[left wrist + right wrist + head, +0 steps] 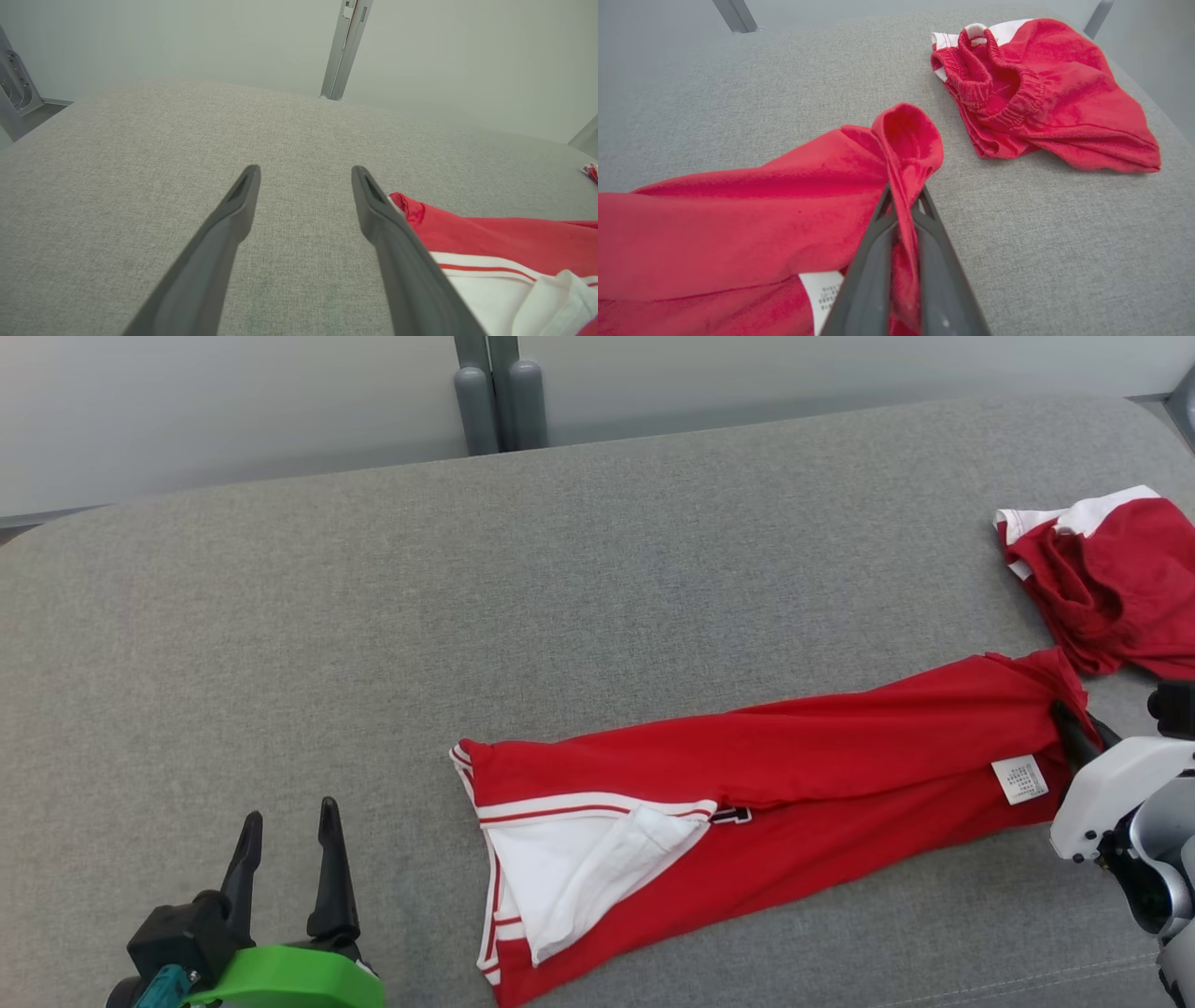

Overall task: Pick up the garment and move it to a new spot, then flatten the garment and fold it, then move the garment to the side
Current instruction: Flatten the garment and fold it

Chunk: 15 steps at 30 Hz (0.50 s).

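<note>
Garment (794, 756) lies stretched on the grey cushion (467, 569) — right gripper (903, 201) clamps its end, left gripper (289, 814) hangs near it, fingers wide

A: Where did the head camera sit?
B: High over the grey fabric-covered counter (373, 616), facing forward and down, the pale wall (233, 411) along the top.
A: And the left wrist camera?
B: Low, close to the fabric, facing along the left tool (304, 169) toward the wall; the striped end of the long red garment with white trim (490, 238) showed at its right.
A: The right wrist one?
B: Very near, facing along the right tool (904, 198) at the garment's other end, crumpled red shorts with an elastic waistband (1041, 93) beyond.
A: What was shared?
B: The head view shared the striped end with the left, the white label (1019, 779) and shorts with the right.
</note>
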Tool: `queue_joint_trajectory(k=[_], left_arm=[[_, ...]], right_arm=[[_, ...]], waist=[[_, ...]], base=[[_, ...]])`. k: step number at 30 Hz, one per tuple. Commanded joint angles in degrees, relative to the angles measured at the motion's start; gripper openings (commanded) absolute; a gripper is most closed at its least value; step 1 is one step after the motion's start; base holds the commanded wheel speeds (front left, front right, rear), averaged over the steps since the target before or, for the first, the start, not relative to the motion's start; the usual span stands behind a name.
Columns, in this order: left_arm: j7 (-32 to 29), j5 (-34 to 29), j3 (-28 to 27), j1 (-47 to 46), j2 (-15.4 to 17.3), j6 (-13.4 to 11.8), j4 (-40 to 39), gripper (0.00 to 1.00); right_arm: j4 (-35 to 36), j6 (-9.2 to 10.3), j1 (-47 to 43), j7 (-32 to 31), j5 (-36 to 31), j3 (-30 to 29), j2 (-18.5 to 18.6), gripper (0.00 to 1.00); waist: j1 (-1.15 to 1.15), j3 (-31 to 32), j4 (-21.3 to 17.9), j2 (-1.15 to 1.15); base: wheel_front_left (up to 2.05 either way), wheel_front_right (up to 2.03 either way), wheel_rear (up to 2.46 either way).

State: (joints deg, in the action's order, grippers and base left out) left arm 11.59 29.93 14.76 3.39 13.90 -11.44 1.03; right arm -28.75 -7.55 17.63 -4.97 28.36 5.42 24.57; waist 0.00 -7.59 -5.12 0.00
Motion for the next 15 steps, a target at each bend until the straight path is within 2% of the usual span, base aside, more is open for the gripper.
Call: queue_joint_trajectory(k=[1,15], left_arm=[[-0.1,-0.2,0.0,-1.1,0.4,-0.3,-0.1,1.00],[-0.3,0.0,0.6,-1.8,0.8,-0.3,0.0,1.00]], right_arm=[[1.7,0.12,-1.3,-0.2,0.7,0.0,-0.2,0.00],[25.2,0.09,-7.8,-5.8,3.2,6.6,-4.0,0.00]], waist=[[0.00,-0.2,-0.5,0.00],[0.00,-0.1,-1.0,0.00]], base=[[0.00,0.00,0.00],[0.00,0.00,0.00]])
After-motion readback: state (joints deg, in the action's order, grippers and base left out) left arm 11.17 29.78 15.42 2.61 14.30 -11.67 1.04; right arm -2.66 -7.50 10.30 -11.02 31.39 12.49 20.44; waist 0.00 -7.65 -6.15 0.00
